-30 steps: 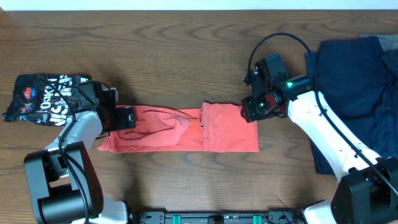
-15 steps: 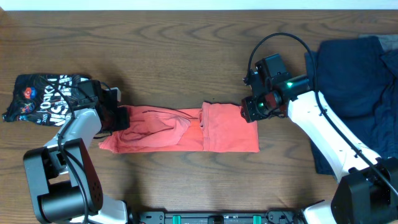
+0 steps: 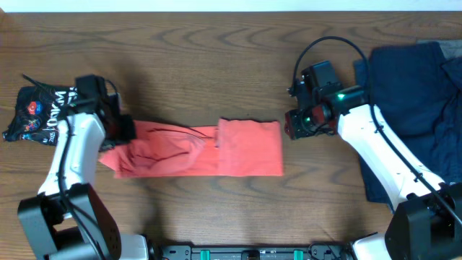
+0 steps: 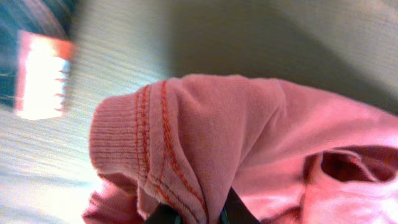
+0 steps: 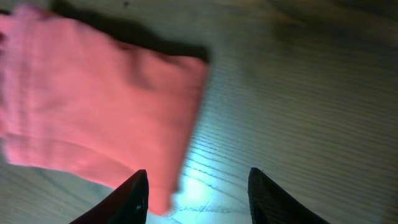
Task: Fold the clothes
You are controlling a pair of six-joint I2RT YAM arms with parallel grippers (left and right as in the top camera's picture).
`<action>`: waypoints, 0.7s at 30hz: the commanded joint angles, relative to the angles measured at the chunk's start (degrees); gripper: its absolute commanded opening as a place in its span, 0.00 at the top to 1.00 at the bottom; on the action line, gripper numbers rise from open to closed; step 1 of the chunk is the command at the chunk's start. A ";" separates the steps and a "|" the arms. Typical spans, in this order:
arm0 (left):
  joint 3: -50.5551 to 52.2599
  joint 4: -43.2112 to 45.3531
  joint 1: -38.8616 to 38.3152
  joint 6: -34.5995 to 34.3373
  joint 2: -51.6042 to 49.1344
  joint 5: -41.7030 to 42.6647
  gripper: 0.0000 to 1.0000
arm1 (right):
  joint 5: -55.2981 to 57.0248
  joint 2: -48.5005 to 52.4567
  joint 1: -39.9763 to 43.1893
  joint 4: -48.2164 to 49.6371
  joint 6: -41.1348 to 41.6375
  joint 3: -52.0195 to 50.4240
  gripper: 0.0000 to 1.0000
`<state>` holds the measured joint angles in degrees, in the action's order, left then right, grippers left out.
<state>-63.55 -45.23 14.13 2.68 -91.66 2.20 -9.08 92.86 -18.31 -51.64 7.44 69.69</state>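
The clothes are a coral-red T-shirt (image 3: pixel 245 148) folded into a long strip across the middle of the table. My left gripper (image 3: pixel 124 130) is at its left end, shut on a bunched hem with orange stitching (image 4: pixel 155 143); the fabric is pinched between the dark fingertips (image 4: pixel 239 213) at the bottom of the left wrist view. My right gripper (image 3: pixel 291 124) stands open just off the strip's right edge. In the right wrist view the shirt's corner (image 5: pixel 168 186) lies on the wood beside the left finger (image 5: pixel 134 196), held by neither finger.
A small black shirt with white and orange print (image 3: pixel 43 112) lies at the far left, close behind the left arm. Dark navy garments (image 3: pixel 419 94) cover the right end of the table, under the right arm.
The left gripper shut on the shirt's left end and drew back to the left and up. The whole strip slid left, out from under the right gripper, which stayed put.
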 commanded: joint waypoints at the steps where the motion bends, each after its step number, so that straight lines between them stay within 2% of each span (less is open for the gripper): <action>1: -5.95 -4.07 2.19 -1.49 1.07 -7.26 0.87 | 1.25 0.09 2.47 -0.02 0.83 0.20 0.50; 6: -12.85 -12.24 3.10 -3.52 1.07 -6.49 0.89 | 3.28 0.09 5.49 -0.35 0.59 0.20 0.50; 10: -17.49 -17.51 0.66 -3.69 1.09 6.03 0.90 | 3.28 0.09 6.80 -0.42 0.59 0.20 0.50; 14: -19.26 -18.08 -3.69 -5.75 1.09 21.66 0.91 | 3.26 0.09 6.95 -0.52 0.59 0.20 0.50; 15: -19.26 -17.92 -4.70 -6.67 1.09 23.39 0.90 | 3.28 0.09 6.95 -0.61 0.57 0.20 0.50; 18: -19.17 -17.94 -9.33 -12.72 1.09 25.27 0.90 | 3.26 0.09 6.95 -0.76 0.59 0.20 0.50; 21: -19.17 -17.70 -14.71 -13.79 1.05 25.22 0.90 | 3.26 0.09 6.95 -0.63 0.59 0.20 0.49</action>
<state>-81.56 -62.96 3.16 -7.31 -91.37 22.61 -6.35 92.86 -11.73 -52.27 7.42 69.69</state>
